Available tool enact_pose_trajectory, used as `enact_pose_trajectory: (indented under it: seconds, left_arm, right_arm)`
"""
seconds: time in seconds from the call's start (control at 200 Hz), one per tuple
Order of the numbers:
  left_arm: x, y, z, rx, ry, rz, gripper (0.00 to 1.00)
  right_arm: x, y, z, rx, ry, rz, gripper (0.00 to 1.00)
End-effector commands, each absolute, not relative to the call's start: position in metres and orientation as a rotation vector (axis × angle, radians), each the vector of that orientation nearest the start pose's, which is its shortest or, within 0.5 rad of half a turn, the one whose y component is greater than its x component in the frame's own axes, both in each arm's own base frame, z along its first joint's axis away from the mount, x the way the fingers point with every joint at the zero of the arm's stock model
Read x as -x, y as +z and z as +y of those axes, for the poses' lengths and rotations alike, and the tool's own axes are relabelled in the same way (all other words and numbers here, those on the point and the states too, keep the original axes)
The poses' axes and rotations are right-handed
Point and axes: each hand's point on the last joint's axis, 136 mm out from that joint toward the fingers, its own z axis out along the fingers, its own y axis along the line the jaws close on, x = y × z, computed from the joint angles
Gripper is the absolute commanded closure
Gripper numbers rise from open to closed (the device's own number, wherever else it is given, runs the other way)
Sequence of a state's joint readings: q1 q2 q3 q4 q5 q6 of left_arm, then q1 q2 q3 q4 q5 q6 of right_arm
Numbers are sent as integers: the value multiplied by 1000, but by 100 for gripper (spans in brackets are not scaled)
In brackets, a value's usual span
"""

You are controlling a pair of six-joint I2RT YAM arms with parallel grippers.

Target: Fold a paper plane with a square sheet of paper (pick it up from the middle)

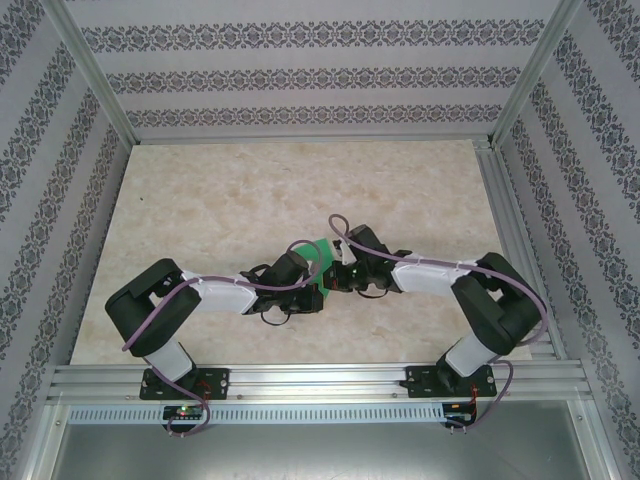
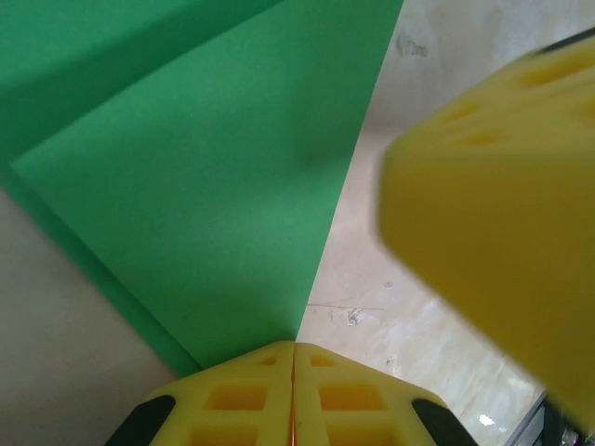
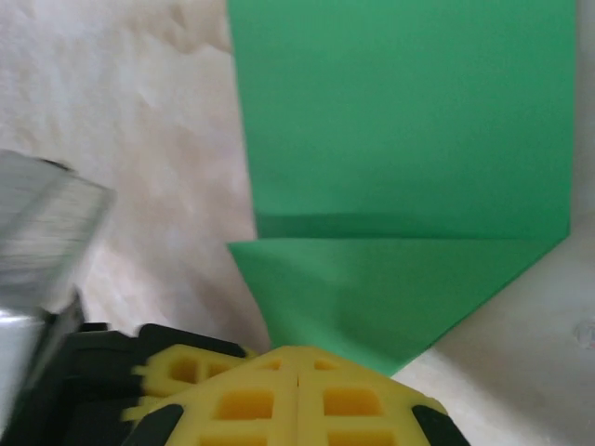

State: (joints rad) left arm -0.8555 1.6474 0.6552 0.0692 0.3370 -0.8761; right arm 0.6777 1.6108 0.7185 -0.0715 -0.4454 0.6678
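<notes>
- Walls (image 1: 300, 75) papered in striped floral bands close three sides of the pale, marbled counter (image 1: 200, 220) in the top view. An aluminium rail (image 1: 320, 380) runs along the near edge, and purple cables (image 1: 150, 320) loop along both arms.
- Both arms reach inward and meet mid-counter. The left claw (image 1: 312, 285) and right claw (image 1: 345, 278) stand just beside each other, crowding the square sheet of paper (image 1: 322, 250), a small bright green patch between them.
- Left wrist view: the left claw (image 2: 294, 372) has its yellow, waffle-holed fingers pressed together with a thin seam between. The square sheet of paper (image 2: 214, 214), matte and smooth, fans up and left from a point right at the tips, with a darker under-layer along its left edge. I cannot tell whether it is pinched or only touched.
- A blurred yellow finger of the right claw (image 2: 493, 214) looms at the right, covering part of the counter (image 2: 418, 316).
- Right wrist view: the right claw (image 3: 297, 376) is closed too, its tips meeting the lower edge of a folded triangular flap. The square sheet of paper (image 3: 400, 121) lies ahead with a straight crease across it. A blurred grey block (image 3: 42, 232) sits at left over the counter (image 3: 130, 111).
</notes>
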Motion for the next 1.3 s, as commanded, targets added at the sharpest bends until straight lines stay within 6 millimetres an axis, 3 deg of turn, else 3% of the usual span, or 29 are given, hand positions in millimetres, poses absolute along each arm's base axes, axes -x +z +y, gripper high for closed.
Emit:
enact_pose_trajectory:
  seconds: [0.0,0.19,0.495,0.869,0.994,1.099,1.294]
  left_arm:
    - [-175,-11,-288,-125,-843,2929,91]
    - [-173,-11,-288,-134,-849,2932,91]
    - [-168,-16,-287,-165,-845,2945,91]
    - [-164,-17,-287,-193,-854,2943,91]
    - [-163,-15,-286,-201,-855,2939,91]
    - [-165,-8,-287,-210,-858,2920,90]
    - [-181,32,-298,-231,-933,2781,75]
  right_arm:
    - [-235,24,289,181,1035,2788,100]
    - [-248,10,285,155,972,2816,100]
    - [-286,-1,249,-50,854,2825,100]
    - [-323,0,225,-151,709,2814,100]
    - [-331,12,220,-169,701,2775,100]
    - [-332,34,219,-149,728,2711,98]
    - [-315,74,217,-79,835,2583,76]
